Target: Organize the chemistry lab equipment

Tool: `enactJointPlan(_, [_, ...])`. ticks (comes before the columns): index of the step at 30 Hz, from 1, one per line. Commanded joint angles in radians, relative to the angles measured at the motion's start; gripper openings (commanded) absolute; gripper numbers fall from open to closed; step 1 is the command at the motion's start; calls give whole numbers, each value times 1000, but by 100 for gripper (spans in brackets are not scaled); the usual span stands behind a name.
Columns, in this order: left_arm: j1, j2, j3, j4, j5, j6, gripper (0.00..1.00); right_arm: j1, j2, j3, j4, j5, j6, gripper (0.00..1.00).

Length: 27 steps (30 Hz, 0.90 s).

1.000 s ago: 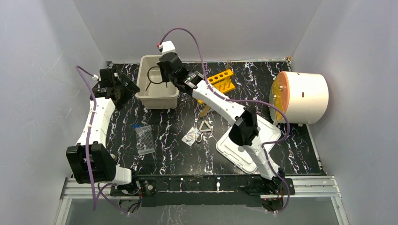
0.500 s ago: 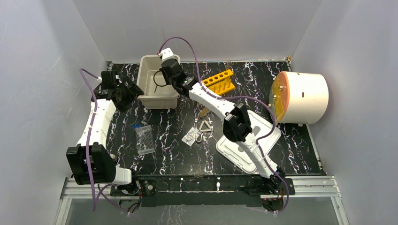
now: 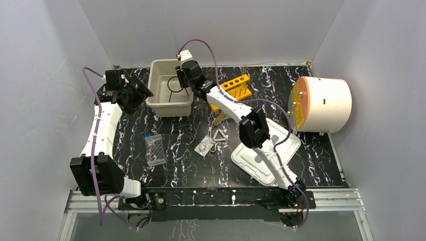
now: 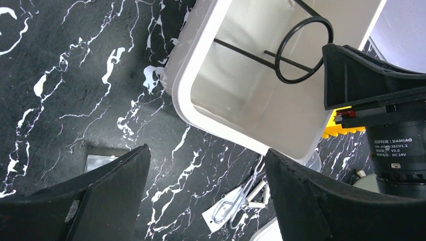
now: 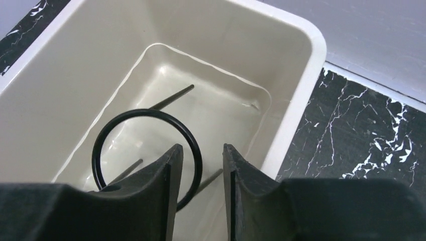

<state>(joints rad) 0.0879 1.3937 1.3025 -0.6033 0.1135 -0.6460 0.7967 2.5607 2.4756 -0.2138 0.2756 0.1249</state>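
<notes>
The black wire ring stand (image 3: pixel 174 85) (image 5: pixel 145 112) (image 4: pixel 241 51) lies inside the beige bin (image 3: pixel 170 108) (image 5: pixel 301 100) (image 4: pixel 201 120). My right gripper (image 3: pixel 181 83) (image 5: pixel 202 146) hangs over the bin's right side, open, with the ring's edge loose in the gap between its fingers. My left gripper (image 3: pixel 136 93) (image 4: pixel 206 149) is wide open and empty, just left of the bin. Thin metal tweezers (image 3: pixel 208 141) (image 4: pixel 241 198), a white triangle (image 3: pixel 219 135) (image 4: pixel 258 193) and a tan stick (image 3: pixel 219 119) lie mid-table. A blue-capped vial (image 3: pixel 145 134) sits by a clear rack (image 3: pixel 155 149).
A yellow tube rack (image 3: pixel 236 87) stands right of the bin, under the right arm. A white lid (image 3: pixel 266 153) lies at the front right. A large white drum with an orange face (image 3: pixel 321 104) sits at the right edge. Grey walls close in the table.
My right gripper has come down lower over the bin and its jaws have parted, leaving the ring stand in the bin. The left gripper barely shifted.
</notes>
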Motion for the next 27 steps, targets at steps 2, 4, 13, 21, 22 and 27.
enactJointPlan(2, [2,21,64,-20,41,26,82,-10,-1,79,80,-6,13,50])
enactJointPlan(4, [3,24,72,-16,60,31,82,-12,-5,91,79,-6,17,52])
enactJointPlan(13, [-2,6,85,27,167,59,83,-29,-106,148,5,-44,124,74])
enactJointPlan(21, [-66,-35,92,60,277,152,85,-39,-309,88,-154,-93,117,75])
enactJointPlan(22, [-73,-43,88,65,292,169,85,-40,-348,58,-178,-93,112,75])
enactJointPlan(27, [-221,-84,81,64,356,295,87,-57,-575,-173,-285,-17,90,75])
